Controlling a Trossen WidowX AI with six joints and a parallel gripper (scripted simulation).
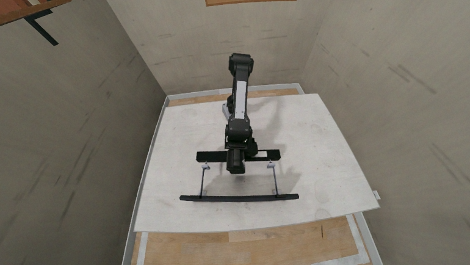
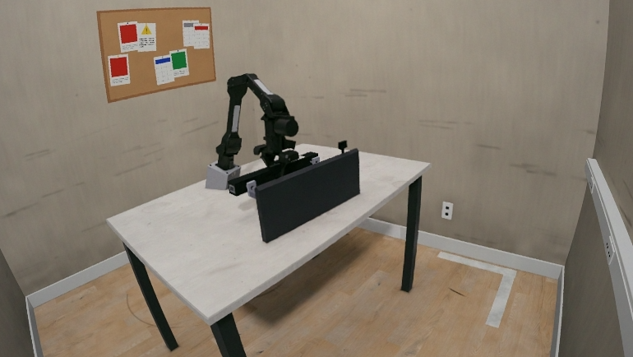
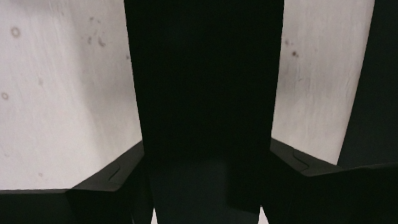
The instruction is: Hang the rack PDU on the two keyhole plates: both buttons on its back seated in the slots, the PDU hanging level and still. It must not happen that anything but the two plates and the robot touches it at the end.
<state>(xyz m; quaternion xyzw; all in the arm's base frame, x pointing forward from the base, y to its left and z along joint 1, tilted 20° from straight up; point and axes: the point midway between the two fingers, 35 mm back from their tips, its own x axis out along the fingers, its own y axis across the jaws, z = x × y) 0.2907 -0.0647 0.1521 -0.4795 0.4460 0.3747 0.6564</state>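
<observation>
The rack PDU (image 1: 210, 156) is a long black bar held level above the table, on the robot's side of the upright black panel (image 1: 238, 198). Two grey buttons (image 1: 205, 166) (image 1: 270, 165) on its back face the panel. My gripper (image 1: 235, 163) points down over the bar's middle and is shut on it. In the side view the PDU (image 2: 268, 173) sits just behind the panel (image 2: 308, 193), near its top edge. In the wrist view the bar (image 3: 204, 80) fills the gap between my two fingers. The keyhole plates stand off from the panel's hidden face, at the ends of two thin arms.
The arm's grey base (image 2: 221, 176) stands at the back of the white table. A small black post (image 2: 341, 145) stands at the table's far edge behind the panel. A cork board (image 2: 155, 51) hangs on the wall.
</observation>
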